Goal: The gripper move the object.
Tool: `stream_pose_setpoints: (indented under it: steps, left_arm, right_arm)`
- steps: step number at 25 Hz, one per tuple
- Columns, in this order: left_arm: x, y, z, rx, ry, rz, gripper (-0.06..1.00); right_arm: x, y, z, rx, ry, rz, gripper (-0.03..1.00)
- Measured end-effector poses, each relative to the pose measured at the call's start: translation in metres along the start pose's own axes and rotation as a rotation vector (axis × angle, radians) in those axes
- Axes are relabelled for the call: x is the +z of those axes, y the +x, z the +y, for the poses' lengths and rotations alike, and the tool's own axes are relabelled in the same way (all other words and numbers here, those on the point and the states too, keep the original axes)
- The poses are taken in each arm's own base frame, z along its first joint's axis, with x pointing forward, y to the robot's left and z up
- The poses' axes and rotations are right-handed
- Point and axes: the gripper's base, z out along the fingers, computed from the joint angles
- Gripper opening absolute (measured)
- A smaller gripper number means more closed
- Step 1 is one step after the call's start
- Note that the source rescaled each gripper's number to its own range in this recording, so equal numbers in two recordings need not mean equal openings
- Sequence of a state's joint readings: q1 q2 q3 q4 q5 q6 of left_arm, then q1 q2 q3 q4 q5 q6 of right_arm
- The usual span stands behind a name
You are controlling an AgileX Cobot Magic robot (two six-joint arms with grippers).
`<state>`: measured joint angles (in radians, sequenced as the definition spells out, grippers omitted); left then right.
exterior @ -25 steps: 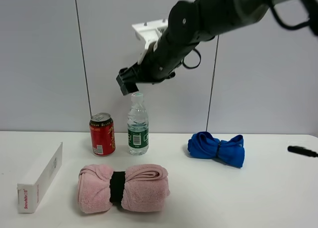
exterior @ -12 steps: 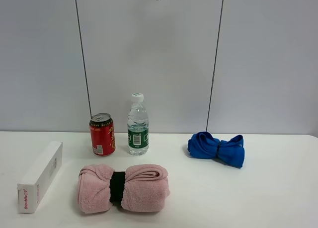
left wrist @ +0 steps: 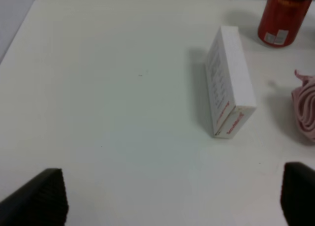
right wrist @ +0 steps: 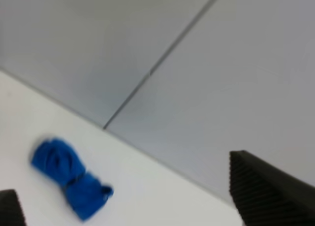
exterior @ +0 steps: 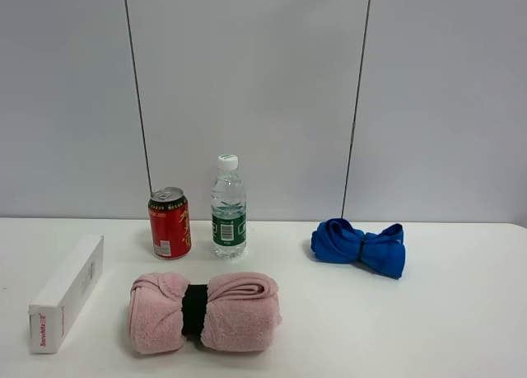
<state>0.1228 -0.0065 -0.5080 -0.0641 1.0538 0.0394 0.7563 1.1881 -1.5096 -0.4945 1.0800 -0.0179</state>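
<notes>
The clear water bottle (exterior: 228, 207) with a white cap and green label stands upright at the back of the table, just right of a red can (exterior: 169, 222). No arm or gripper shows in the exterior high view. My left gripper (left wrist: 167, 201) is open and empty, its black fingertips (left wrist: 37, 199) wide apart above bare table near a white box (left wrist: 229, 83). My right gripper (right wrist: 133, 199) is open and empty, raised high and facing the wall, with the blue cloth (right wrist: 69, 177) below it. The bottle is out of both wrist views.
A rolled pink towel (exterior: 203, 312) with a black band lies in front of the bottle. A bundled blue cloth (exterior: 359, 246) lies at the right. A long white box (exterior: 67, 293) lies at the left. The can (left wrist: 285, 16) and towel edge (left wrist: 305, 108) show in the left wrist view.
The right arm, which hung just above the bottle's cap a second ago, has lifted up and out of the exterior view. The bottle and other objects have not moved.
</notes>
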Motion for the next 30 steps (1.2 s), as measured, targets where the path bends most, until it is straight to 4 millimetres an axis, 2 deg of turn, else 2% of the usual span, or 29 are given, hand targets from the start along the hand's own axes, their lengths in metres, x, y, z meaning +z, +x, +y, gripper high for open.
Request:
stream_pose_setpoints:
  steps: [6,11,14,19,25,30]
  left_arm:
    - [0.000,0.000,0.000,0.000,0.001,0.000,1.00]
    - [0.000,0.000,0.000,0.000,0.001,0.000,1.00]
    - [0.000,0.000,0.000,0.000,0.001,0.000,1.00]
    - [0.000,0.000,0.000,0.000,0.001,0.000,1.00]
    - [0.000,0.000,0.000,0.000,0.001,0.000,1.00]
    - [0.000,0.000,0.000,0.000,0.001,0.000,1.00]
  right_arm:
    - [-0.013,0.080,-0.001,0.152,-0.035,0.076,0.57]
    - [-0.037,0.146,0.005,0.356,0.003,0.114,0.57]
    - [-0.056,0.179,0.017,0.486,0.036,0.088,0.57]
    - [-0.074,0.230,0.052,0.614,0.074,0.035,0.58]
    - [-0.088,0.272,0.082,0.626,0.138,0.089,0.71]
    - [-0.093,0.280,0.088,0.621,0.167,0.080,0.71]
